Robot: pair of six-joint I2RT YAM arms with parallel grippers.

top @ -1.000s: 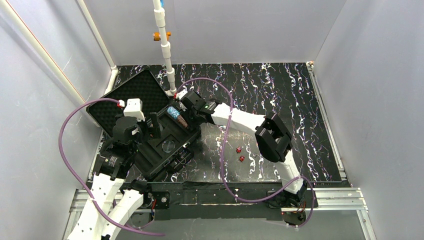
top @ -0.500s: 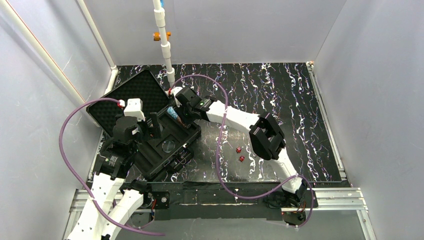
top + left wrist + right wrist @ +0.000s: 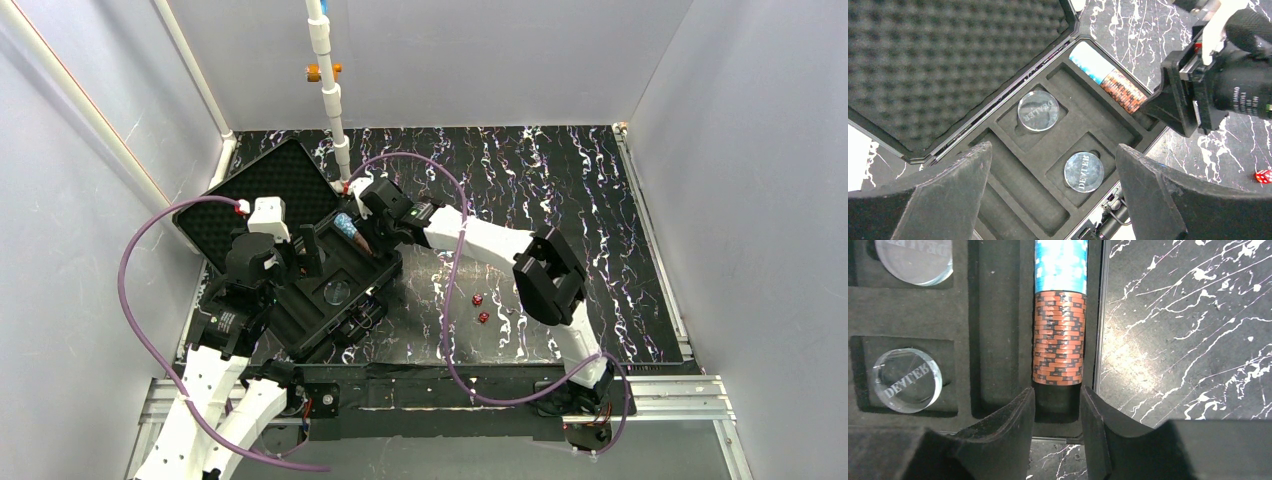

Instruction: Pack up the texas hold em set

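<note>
Hovering over the case (image 3: 1068, 135), left gripper (image 3: 1052, 149) has jaws spread wide, nothing between them. The case sits at table (image 3: 560, 200) left, open. The lid (image 3: 938, 65) is flung back to the left, bumpy foam up. Two clear discs (image 3: 1037, 110) sit in their square pockets in the tray, lettered DEALER, one near the hinge and one nearer the front, both framed between the left jaws but well below them. Right of those, the outer long slot holds blue chips (image 3: 1092, 62) at the far end and brown chips (image 3: 1123, 91) butted against them, stacked on edge. Right gripper (image 3: 1057, 420) is at the near end of that slot, jaws narrowly parted and empty, fingers (image 3: 1008, 430) either side of the slot just short of the brown stack; touching the last chip or not, cannot tell. Two red dice (image 3: 477, 299) lie on the table right of the case, close together, apart from both grippers. Judged handling: the dice are tiny, hard, light and slick, likely to squirt out, so pinch them low across flat faces, one at a time. The chips are rigid but loose, and a row fans out unless squeezed end to end. The lid is stiff and hinged, best pushed over from its free edge. The dice look like the next job, then the lid.
</note>
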